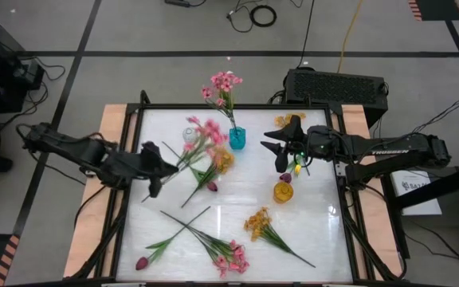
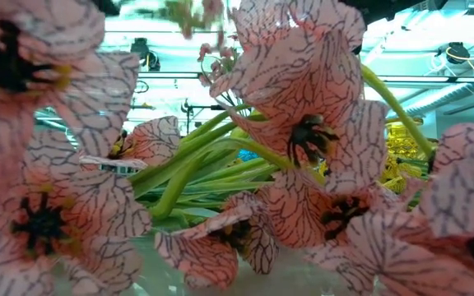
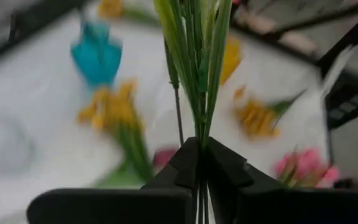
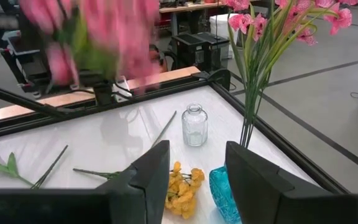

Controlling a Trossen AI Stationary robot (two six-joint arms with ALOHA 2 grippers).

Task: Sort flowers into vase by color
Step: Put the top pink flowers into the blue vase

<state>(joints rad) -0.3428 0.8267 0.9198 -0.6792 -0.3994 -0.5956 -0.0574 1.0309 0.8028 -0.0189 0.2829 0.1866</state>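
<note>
pink spray (image 1: 224, 84) in teal vase (image 1: 237, 139)

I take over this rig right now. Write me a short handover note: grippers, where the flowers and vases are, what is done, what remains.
Left gripper: shut on the green stems of a pink spray, lifted above the table's left-centre.
Right gripper: fingers apart, empty, at the right side near the amber vase.
Done: one pink spray stands in the blue vase. A magenta tulip bud is at the amber vase's mouth.
The clear jar is empty.
Left on the table: yellow sprays, a pink spray at the front, tulip buds.
</note>
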